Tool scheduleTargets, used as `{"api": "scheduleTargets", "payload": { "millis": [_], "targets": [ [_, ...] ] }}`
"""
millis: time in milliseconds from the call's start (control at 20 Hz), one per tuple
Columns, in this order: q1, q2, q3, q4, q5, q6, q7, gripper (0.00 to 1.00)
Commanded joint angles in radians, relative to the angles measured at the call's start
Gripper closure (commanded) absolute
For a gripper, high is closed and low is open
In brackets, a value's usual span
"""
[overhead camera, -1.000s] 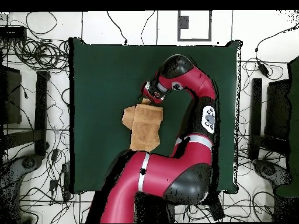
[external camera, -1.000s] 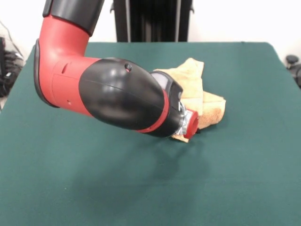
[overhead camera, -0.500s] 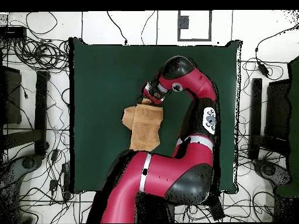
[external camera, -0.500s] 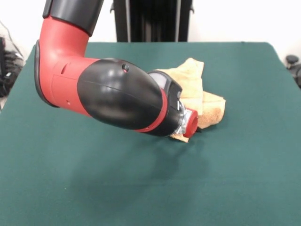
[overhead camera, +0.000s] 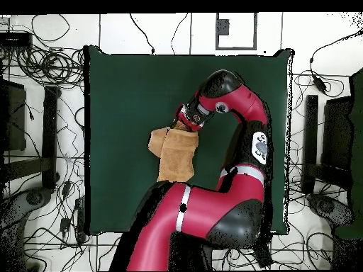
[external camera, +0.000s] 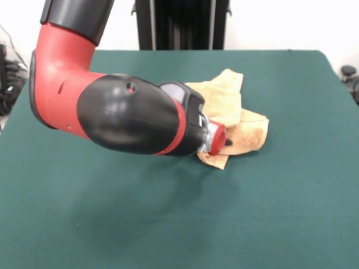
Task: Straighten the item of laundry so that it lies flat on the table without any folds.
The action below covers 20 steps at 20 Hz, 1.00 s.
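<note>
The item of laundry (external camera: pixel 238 117) is a tan-orange towel lying folded and bunched on the green table (external camera: pixel 280 196), right of centre in the front view. Seen from overhead, the towel (overhead camera: pixel 176 152) forms a doubled-over rectangle with a flap sticking out to the left. My gripper (external camera: pixel 226 142) is low at the towel's near edge, mostly hidden behind the red wrist ring. In the overhead view the gripper (overhead camera: pixel 179 126) sits at the towel's upper edge. Whether it holds cloth cannot be made out.
The bulky red and black forearm (external camera: pixel 129 115) hangs over the left-middle of the table (overhead camera: pixel 120 85) and casts a shadow in front. Cables (overhead camera: pixel 42 64) and dark equipment surround the table on the floor.
The forearm has swung a little to the left in the front view and the wrist has drawn back slightly. More of the towel's near corner shows. The towel's shape is almost unchanged.
</note>
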Motion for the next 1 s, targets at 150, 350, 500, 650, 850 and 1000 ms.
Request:
{"api": "scheduleTargets", "payload": {
  "millis": [150, 350, 500, 650, 850, 1000],
  "targets": [
    [-0.022, 0.051, 0.08, 0.057, -0.081, 0.213, 0.136, 0.0],
    [-0.033, 0.053, 0.08, 0.036, -0.114, 0.235, 0.118, 0.0],
    [-0.042, 0.057, 0.085, 0.017, -0.133, 0.25, 0.109, 0.0],
    [-0.047, 0.034, 0.083, 0.037, -0.152, 0.245, 0.098, 0.0],
    [-0.046, 0.009, 0.084, 0.04, -0.169, 0.246, 0.102, 0.0],
    [-0.043, 0.008, 0.091, 0.031, -0.174, 0.235, 0.112, 0.0]
  ]
}}
